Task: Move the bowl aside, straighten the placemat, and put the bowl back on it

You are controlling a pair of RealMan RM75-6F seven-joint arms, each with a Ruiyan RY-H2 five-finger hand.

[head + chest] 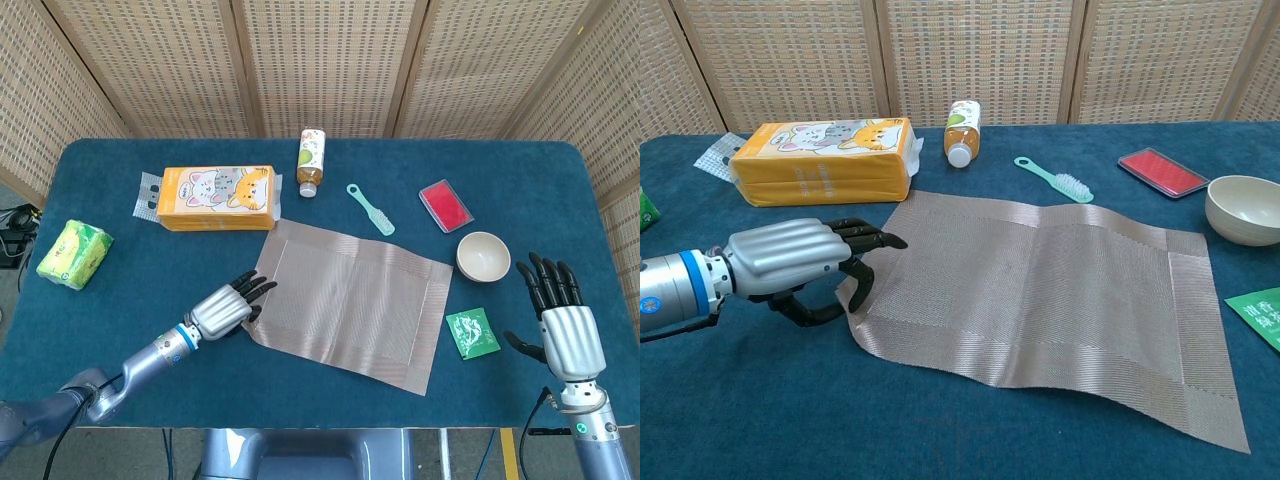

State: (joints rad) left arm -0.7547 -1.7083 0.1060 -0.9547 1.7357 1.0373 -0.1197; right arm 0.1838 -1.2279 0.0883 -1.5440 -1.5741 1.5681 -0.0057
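The brown woven placemat (350,305) (1040,290) lies slightly askew in the middle of the blue table, rippled along its near edge. My left hand (225,308) (790,262) pinches the mat's near-left corner, fingers on top and thumb curled under the lifted edge. The cream bowl (483,256) (1243,208) stands off the mat, just past its far-right corner. My right hand (560,320) hovers near the table's right front, fingers spread, holding nothing, a little nearer than the bowl; only the head view shows it.
An orange tissue box (217,197) (820,160), a bottle (311,160), a green brush (371,208) and a red case (444,205) lie behind the mat. A green packet (472,332) sits by the mat's right edge; a yellow-green pack (73,254) is far left.
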